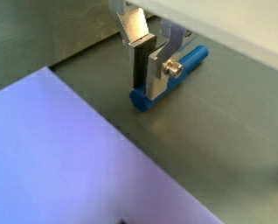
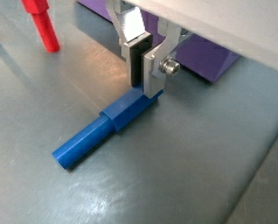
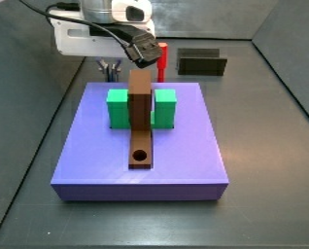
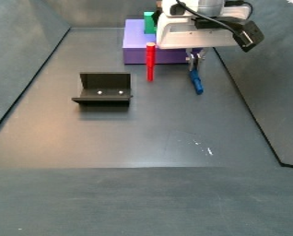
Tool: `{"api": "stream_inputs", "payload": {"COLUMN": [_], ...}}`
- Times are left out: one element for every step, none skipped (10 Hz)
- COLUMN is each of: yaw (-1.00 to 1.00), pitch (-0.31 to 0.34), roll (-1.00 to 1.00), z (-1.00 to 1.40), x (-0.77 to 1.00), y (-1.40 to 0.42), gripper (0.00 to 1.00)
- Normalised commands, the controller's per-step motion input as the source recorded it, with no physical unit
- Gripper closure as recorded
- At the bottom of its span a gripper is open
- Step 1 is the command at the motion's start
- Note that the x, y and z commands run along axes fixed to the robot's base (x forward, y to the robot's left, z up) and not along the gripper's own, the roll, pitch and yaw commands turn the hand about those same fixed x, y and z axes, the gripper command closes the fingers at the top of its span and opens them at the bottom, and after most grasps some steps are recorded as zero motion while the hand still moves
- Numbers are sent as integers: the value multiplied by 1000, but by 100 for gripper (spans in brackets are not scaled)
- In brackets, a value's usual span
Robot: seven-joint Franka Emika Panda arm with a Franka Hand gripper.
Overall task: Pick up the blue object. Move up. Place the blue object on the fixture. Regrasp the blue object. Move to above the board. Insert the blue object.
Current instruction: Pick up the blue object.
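Observation:
The blue peg (image 2: 94, 136) lies flat on the grey floor next to the purple platform; it also shows in a wrist view (image 1: 191, 59) and in a side view (image 4: 196, 83). My gripper (image 2: 146, 90) is down at the peg's thicker end, the one nearer the platform. Its fingers straddle that end closely, closed on it. The gripper shows in the wrist view (image 1: 148, 92) and in both side views (image 3: 112, 73) (image 4: 193, 63). The dark fixture (image 4: 102, 89) stands apart on the floor. The brown board (image 3: 142, 122), with a round hole near its front end, lies on the platform.
The purple platform (image 3: 184, 156) carries two green blocks (image 3: 119, 107) beside the board. A red peg (image 4: 150, 57) stands upright on the floor close to the platform and the gripper. Grey walls enclose the floor.

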Motion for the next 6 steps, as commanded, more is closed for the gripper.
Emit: {"api": "stream_inputs", "payload": {"yaw": [0,0,0,0,0,0], "pitch": [0,0,0,0,0,0], "roll": [0,0,0,0,0,0], "z": [0,0,0,0,0,0], "x": [0,0,0,0,0,0], "y": [0,0,0,0,0,0], "gripper": [100,100,100,100,100,100]}}
